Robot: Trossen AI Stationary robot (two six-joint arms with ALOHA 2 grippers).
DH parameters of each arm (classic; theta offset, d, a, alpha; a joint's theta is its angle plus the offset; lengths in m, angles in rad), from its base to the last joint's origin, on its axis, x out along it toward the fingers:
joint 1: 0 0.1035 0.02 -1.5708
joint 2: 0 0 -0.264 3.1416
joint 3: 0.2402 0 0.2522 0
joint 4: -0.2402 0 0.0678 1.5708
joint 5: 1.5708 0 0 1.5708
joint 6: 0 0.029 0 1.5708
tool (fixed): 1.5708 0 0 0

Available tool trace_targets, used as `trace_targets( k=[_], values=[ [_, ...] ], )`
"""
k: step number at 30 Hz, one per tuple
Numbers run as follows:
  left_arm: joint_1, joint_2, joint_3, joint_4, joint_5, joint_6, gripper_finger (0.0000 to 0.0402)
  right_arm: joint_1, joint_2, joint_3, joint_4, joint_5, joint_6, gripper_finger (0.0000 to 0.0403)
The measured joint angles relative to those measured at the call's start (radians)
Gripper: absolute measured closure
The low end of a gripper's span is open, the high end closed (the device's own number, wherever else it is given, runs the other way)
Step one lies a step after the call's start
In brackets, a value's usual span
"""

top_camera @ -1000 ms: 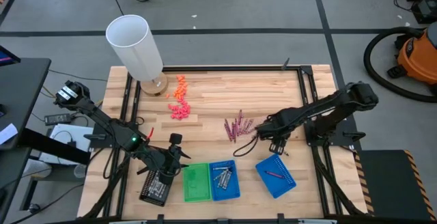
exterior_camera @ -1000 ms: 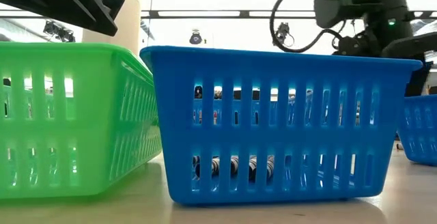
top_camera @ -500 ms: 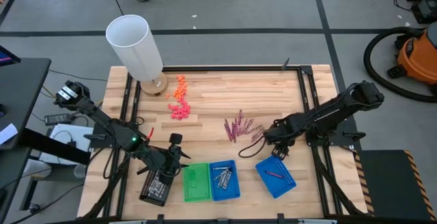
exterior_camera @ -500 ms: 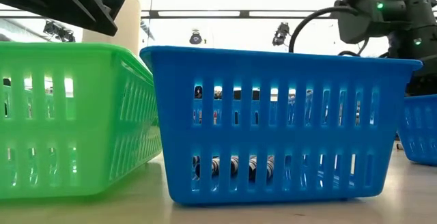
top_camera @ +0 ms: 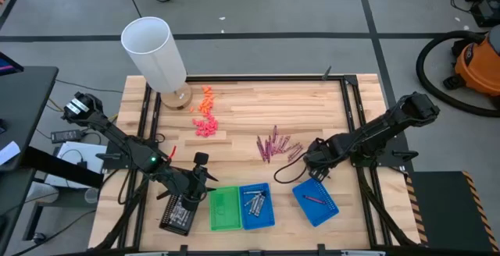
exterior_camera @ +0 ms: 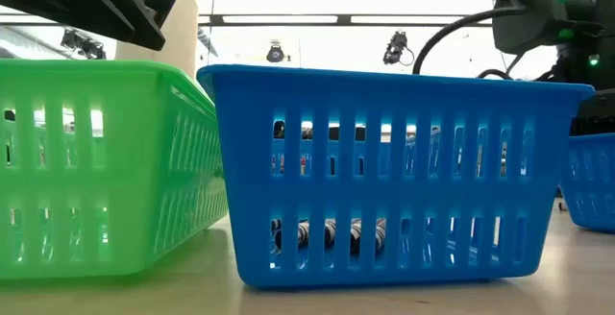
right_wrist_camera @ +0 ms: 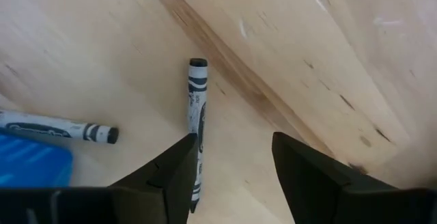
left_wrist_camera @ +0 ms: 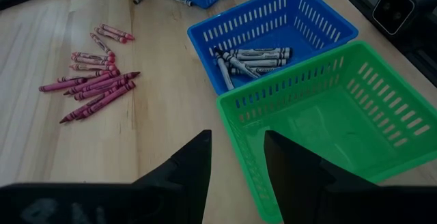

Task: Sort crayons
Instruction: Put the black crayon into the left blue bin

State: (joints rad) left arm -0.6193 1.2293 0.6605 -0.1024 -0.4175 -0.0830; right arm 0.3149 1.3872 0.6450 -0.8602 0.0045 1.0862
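Four trays, two grey crayons under open right hand.

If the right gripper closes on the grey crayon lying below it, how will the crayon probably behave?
The grey crayon looks round and thin, so a nudge would probably roll it across the smooth table. It seems stiff and light. It lies beside one finger of the open right gripper, so closing may push it sideways.

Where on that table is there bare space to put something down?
The far right wood of the table, beyond the loose crayons, is bare. The near edge is crowded: green tray, black tray, two blue trays, both arms.
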Motion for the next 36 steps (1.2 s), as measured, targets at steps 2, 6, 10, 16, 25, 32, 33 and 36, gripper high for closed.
trace_targets(
  k=[2,6,10,16,25,32,33,36],
  values=[
    [0.000,0.000,0.000,0.000,0.000,0.000,0.0255,0.011,0.001,0.006,-0.004,0.008,0.025,0.0204],
    [0.000,0.000,0.000,0.000,0.000,0.000,0.0255,0.039,0.001,0.034,-0.018,0.058,0.066,0.0205],
    [0.000,0.000,0.000,0.000,0.000,0.000,0.0255,0.058,0.001,0.041,-0.025,0.074,0.111,0.0205],
    [0.000,0.000,0.000,0.000,0.000,0.000,0.0255,0.094,0.098,0.055,-0.010,0.060,0.145,0.0205],
    [0.000,0.000,0.000,0.000,0.000,0.000,0.0255,0.116,0.236,0.135,-0.047,0.063,0.084,0.0213],
    [0.000,0.000,0.000,0.001,0.000,0.000,0.0255,0.114,0.205,0.143,-0.043,0.082,0.059,0.0272],
    [0.000,0.000,0.000,0.000,0.000,-0.001,0.0255,0.114,0.202,0.144,-0.042,0.083,0.057,0.0281],
    [0.000,0.000,0.000,0.000,0.000,-0.007,0.0255,0.113,0.200,0.144,-0.050,0.085,0.054,0.0307]
  ],
)
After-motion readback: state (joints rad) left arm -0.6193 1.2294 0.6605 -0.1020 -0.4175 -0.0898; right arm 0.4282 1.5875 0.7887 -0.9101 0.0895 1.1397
